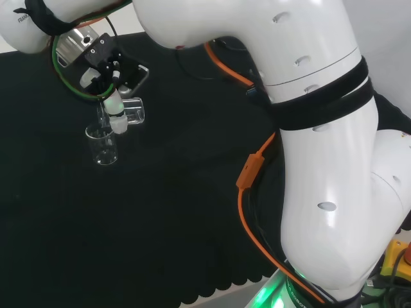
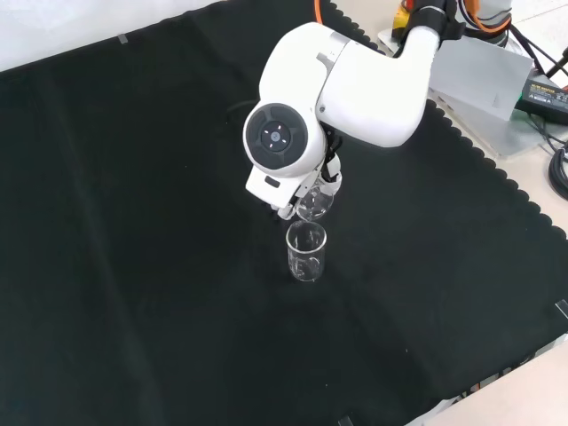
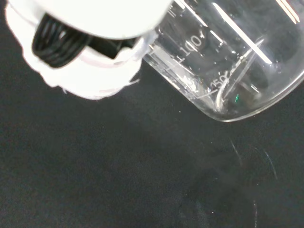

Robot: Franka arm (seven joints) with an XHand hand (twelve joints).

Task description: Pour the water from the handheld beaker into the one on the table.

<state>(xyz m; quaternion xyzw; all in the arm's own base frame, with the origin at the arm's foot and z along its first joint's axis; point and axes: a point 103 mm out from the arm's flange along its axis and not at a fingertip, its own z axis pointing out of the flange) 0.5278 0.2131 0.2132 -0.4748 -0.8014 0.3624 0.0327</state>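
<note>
Head view | two beakers | hand [image 1: 110,77] grasps tilted beaker [image 1: 131,111] | standing beaker [image 1: 103,145]

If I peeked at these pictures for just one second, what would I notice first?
Probably the big white robot arm reaching over the black cloth. Near the middle of the cloth in the front view, its hand holds a clear beaker tipped on its side. Its mouth is just above a second clear beaker standing upright on the cloth.
</note>
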